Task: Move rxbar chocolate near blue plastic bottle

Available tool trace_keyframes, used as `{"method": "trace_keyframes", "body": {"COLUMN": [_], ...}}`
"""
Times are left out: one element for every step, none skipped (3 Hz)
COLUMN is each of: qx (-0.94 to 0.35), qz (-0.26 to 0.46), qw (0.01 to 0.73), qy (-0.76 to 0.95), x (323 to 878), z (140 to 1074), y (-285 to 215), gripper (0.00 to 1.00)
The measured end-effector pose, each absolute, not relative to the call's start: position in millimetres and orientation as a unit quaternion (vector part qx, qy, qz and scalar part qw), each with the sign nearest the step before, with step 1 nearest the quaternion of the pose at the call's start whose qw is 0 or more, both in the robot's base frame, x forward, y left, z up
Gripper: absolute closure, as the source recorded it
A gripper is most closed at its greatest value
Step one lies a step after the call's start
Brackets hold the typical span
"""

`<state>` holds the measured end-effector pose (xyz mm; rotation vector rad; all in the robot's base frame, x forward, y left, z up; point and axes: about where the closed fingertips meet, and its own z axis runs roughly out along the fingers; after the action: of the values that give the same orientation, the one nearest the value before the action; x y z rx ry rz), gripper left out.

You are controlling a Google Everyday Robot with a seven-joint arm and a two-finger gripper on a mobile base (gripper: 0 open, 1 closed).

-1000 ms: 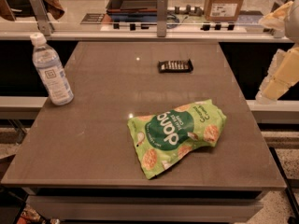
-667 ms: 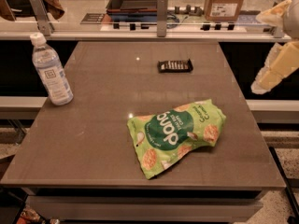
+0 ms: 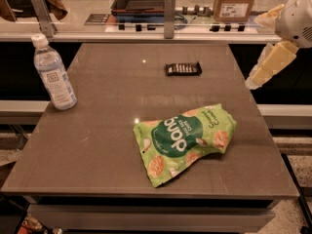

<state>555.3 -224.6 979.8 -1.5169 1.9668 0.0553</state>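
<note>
Orientation of rxbar chocolate (image 3: 183, 68): the bar is laid flat, with its long axis running left to right across the view, roughly parallel to the far edge of the worktop (image 3: 97, 150). One short end is directed toward the bottle side, the other toward the end effector side.
Appearance of rxbar chocolate: a small, flat, rectangular black wrapper is seen, with a row of pale lettering printed along its length. The lettering cannot be read.
Location of rxbar chocolate: the bar is placed on the far half of the worktop, right of centre, apart from every other item.
Blue plastic bottle (image 3: 53, 74): the bottle is stood upright near the left edge of the worktop. A white cap, a clear bluish body and a white-and-blue label are shown. It is well apart from the bar.
Green snack bag (image 3: 185, 140): the bag is laid flat and skewed on the near right part of the worktop, between the bar and the near edge, not touching the bar.
End effector (image 3: 263, 72): it is held beyond the right edge of the worktop, to the right of the bar, in contact with nothing.
End effector state: it is released, fully open.
</note>
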Motion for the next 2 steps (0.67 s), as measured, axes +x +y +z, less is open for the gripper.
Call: {"method": "trace_keyframes", "body": {"qx": [-0.573, -0.559], "qz": [0.026, 0.054], "qw": [0.314, 0.321], "qy": [0.756, 0.763], "x": [577.9, 620.2], "z": [962.7, 932.8], "y": [-216.9, -210.9], "gripper": [0.00, 0.00]}}
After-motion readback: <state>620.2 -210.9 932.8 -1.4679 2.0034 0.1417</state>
